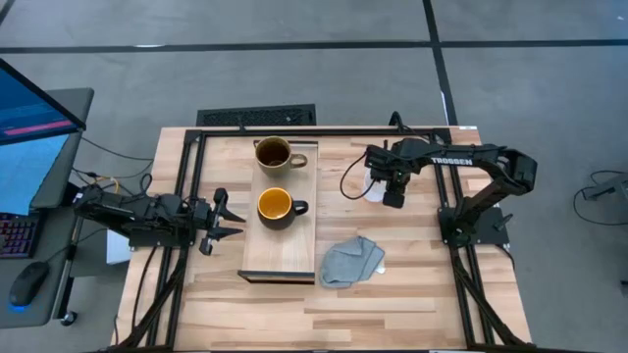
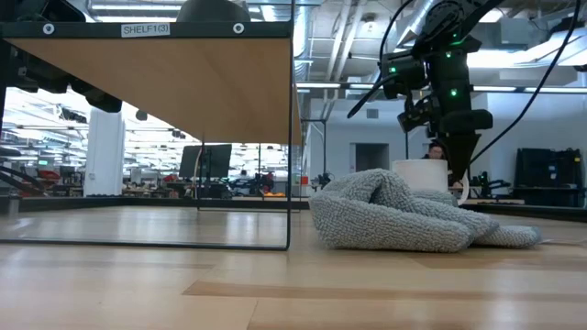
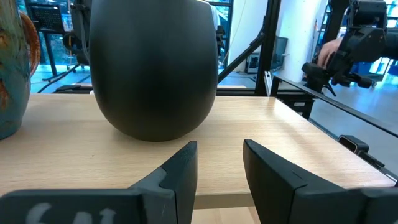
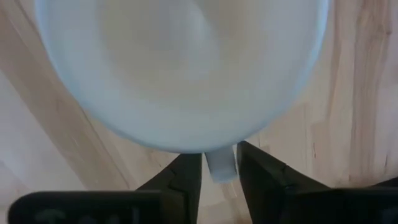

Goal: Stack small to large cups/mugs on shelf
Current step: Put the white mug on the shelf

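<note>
The pale wood shelf [image 1: 281, 250] stands mid-table, and the low view shows its underside [image 2: 183, 82]. On it stand the brown-olive mug [image 1: 273, 154] and the black mug with the yellow-orange inside [image 1: 276, 206]. My left gripper [image 1: 228, 218] is open and level at the shelf's left side. It faces the black mug [image 3: 154, 68], with the brown-olive mug [image 3: 11, 68] beside it. The small white mug [image 1: 377, 186] is to the right of the shelf. My right gripper [image 1: 392, 194] points down over the white mug and is part open around its handle. My right gripper has the white mug's handle [image 4: 220, 165] between its two fingers, which come from above and point down. The mug stays upright [image 2: 420, 174]. The grey cloth hides its base, so I cannot tell whether it rests on the table.
A crumpled grey cloth [image 1: 351, 261] lies on the table to the right of the shelf's near end, and it also shows in the low view [image 2: 394, 215]. A dark metal frame [image 1: 186, 167] runs around the tabletop. A keyboard [image 1: 257, 117] lies beyond the far edge.
</note>
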`<state>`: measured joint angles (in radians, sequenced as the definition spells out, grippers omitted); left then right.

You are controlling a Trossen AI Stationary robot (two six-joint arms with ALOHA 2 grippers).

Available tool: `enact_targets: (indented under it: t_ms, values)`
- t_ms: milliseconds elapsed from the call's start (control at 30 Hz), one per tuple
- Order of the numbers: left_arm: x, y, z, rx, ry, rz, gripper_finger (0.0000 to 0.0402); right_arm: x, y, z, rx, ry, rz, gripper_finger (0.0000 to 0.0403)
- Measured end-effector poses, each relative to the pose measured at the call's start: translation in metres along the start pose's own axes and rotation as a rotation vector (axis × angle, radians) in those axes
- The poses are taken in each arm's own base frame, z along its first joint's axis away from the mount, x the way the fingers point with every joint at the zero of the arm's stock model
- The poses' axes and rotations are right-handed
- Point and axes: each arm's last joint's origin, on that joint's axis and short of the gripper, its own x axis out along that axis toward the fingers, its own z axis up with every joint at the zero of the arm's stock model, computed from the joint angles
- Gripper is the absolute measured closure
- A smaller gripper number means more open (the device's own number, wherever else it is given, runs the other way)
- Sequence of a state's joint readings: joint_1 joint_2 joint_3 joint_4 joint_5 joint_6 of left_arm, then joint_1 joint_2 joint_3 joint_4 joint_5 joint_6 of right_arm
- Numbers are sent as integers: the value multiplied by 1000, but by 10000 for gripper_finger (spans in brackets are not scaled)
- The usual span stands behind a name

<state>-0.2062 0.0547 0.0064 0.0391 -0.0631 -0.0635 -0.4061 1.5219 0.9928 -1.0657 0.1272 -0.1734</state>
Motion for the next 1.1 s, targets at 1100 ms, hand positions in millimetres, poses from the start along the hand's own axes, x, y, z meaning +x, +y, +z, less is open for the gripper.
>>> enact_targets:
  t_ms: [1100]
  values:
    - [0, 0, 0, 0, 0, 0, 282, -3, 17, 9, -307, -58, -60, 302]
